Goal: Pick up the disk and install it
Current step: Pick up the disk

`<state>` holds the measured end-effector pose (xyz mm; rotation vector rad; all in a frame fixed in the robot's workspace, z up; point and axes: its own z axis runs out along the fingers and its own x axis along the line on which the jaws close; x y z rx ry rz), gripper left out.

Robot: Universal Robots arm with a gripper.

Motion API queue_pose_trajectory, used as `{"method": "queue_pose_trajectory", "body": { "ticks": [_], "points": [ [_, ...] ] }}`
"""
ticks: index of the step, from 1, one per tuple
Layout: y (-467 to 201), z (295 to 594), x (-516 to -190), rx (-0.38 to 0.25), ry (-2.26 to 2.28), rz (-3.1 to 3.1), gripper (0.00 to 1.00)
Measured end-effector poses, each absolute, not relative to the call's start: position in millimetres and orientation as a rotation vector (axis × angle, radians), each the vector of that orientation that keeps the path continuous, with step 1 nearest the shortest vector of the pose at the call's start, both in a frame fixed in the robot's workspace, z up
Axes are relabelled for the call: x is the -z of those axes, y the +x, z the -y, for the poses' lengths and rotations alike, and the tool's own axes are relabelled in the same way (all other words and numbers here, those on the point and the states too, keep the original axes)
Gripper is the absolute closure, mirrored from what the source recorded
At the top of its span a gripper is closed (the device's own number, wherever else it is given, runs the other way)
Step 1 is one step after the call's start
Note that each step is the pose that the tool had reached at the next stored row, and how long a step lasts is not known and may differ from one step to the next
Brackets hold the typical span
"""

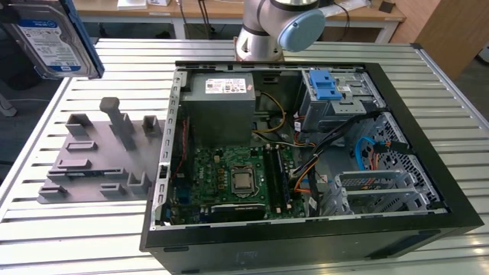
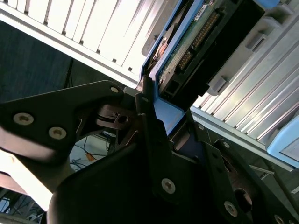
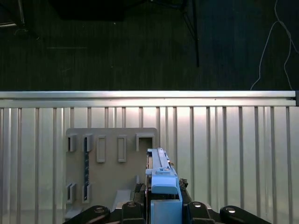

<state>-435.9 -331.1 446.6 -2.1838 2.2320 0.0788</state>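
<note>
The disk (image 1: 50,40) hangs in the air above the table's far corner, at the exterior view's left, with its white-and-blue label facing the camera. In the first wrist view the disk (image 3: 160,170) stands edge-on with a blue rail, and my gripper (image 3: 163,209) is shut on it from both sides. The second wrist view shows the disk's circuit-board side (image 2: 201,42) and a blue rail clamped in my gripper (image 2: 159,119). Below the disk lies a grey holder plate (image 3: 112,163).
The grey holder plate (image 1: 99,154) with upright posts sits on the slatted table (image 1: 77,240). At the exterior view's right lies an open computer case (image 1: 428,172) holding a grey power supply (image 1: 221,109), a motherboard (image 1: 237,177) and a drive cage with a blue latch (image 1: 327,86).
</note>
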Motion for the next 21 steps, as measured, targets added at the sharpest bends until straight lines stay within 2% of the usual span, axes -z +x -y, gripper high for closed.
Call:
{"method": "queue_pose_trajectory", "body": {
  "ticks": [21],
  "points": [
    [-436,332,-485,-0.079,-2.184,-2.232,0.64]
  ]
}}
